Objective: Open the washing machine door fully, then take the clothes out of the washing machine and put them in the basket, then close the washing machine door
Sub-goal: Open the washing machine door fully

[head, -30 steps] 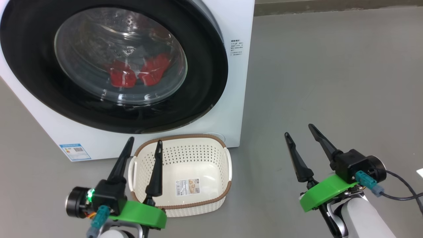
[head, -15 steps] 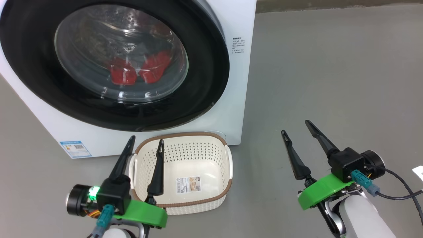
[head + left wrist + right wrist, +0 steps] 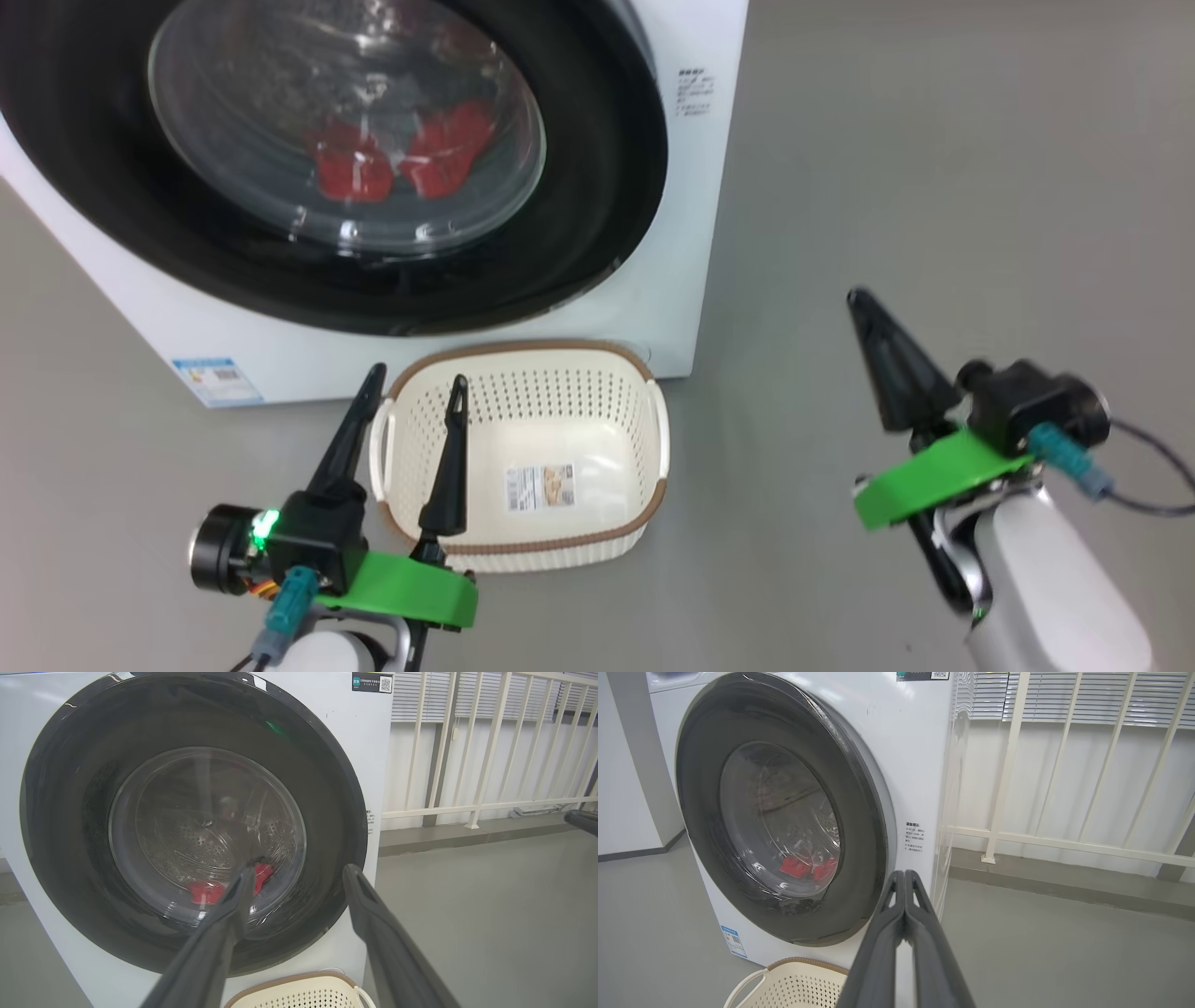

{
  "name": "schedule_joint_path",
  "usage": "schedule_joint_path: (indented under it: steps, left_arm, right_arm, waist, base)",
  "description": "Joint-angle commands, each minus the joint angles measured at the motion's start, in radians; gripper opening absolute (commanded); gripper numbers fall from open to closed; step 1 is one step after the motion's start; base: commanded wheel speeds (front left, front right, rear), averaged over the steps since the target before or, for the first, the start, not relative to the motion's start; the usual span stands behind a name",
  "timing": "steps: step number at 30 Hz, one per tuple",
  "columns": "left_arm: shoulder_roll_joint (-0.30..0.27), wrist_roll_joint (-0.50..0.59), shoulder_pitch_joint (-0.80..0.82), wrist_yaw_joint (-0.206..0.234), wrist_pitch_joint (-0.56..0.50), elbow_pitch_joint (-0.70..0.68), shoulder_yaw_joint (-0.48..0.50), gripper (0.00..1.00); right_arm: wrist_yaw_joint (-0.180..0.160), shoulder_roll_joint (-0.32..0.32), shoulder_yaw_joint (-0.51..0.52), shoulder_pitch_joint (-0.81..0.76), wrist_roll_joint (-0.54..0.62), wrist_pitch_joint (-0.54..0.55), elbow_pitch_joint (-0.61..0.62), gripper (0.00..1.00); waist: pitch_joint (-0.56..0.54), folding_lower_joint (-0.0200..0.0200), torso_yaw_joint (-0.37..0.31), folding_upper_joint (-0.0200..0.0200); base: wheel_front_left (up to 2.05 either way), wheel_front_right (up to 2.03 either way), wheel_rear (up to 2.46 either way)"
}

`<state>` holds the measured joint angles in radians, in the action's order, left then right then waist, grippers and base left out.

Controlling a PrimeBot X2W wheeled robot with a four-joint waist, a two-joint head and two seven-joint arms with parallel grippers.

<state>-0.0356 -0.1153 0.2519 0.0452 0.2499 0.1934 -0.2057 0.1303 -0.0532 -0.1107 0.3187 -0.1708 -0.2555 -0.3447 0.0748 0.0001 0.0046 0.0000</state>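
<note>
i am at the first step: the washing machine door [image 3: 597, 187] is shut, the red clothes [image 3: 401, 159] lie behind its glass, the basket [image 3: 523, 359] stands on the floor just before the washing machine [image 3: 695, 233]. my left end effector [image 3: 416, 375] is wide open and empty, my right end effector [image 3: 866, 313] is pressed closed on nothing. next, i think, it must reach the door edge and pull

One washing machine [image 3: 695, 243], one door [image 3: 597, 187]
One basket [image 3: 523, 411] before it; two red patches of clothes [image 3: 448, 149] inside.
</note>
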Motion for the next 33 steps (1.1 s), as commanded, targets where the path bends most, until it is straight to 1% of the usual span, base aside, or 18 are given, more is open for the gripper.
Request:
schedule_joint_path:
  steps: [1,6,12,18,27,33]
  left_arm:
    - [-0.015,-0.007,0.044,0.011,0.012,-0.037,0.025,1.00]
    - [-0.015,-0.024,0.055,0.012,0.012,-0.051,0.023,1.00]
    - [-0.015,-0.029,0.079,0.016,0.012,-0.100,0.013,1.00]
    - [-0.015,-0.025,0.098,0.021,0.012,-0.153,-0.007,1.00]
    - [-0.015,-0.012,0.131,0.035,0.012,-0.212,-0.050,1.00]
    - [-0.015,-0.015,0.147,0.047,0.012,-0.222,-0.078,1.00]
  right_arm:
    - [0.000,0.000,-0.014,0.053,-0.018,-0.006,0.029,0.00]
    - [0.000,-0.013,0.017,0.116,-0.109,-0.006,0.042,0.00]
    - [0.000,-0.032,0.050,0.214,-0.340,-0.006,0.028,0.00]
    - [0.000,-0.088,0.052,0.316,-0.562,0.013,0.001,0.00]
    - [0.000,-0.149,0.042,0.446,-0.930,0.180,-0.005,0.00]
    - [0.000,-0.162,0.049,0.515,-1.148,0.320,-0.011,0.00]
  waist:
    - [0.033,0.0000,0.017,0.0000]
    - [0.087,0.0000,0.037,0.0000]
    - [0.161,0.0000,0.065,0.0000]
    - [0.230,0.0000,0.089,0.0000]
    - [0.332,0.0000,0.125,0.0000]
    - [0.380,0.0000,0.145,0.0000]
  base:
    - [0.00,0.00,0.00]
    - [0.00,0.00,0.00]
    - [0.00,0.00,0.00]
    - [0.00,0.00,0.00]
    - [0.00,0.00,0.00]
    - [0.00,0.00,0.00]
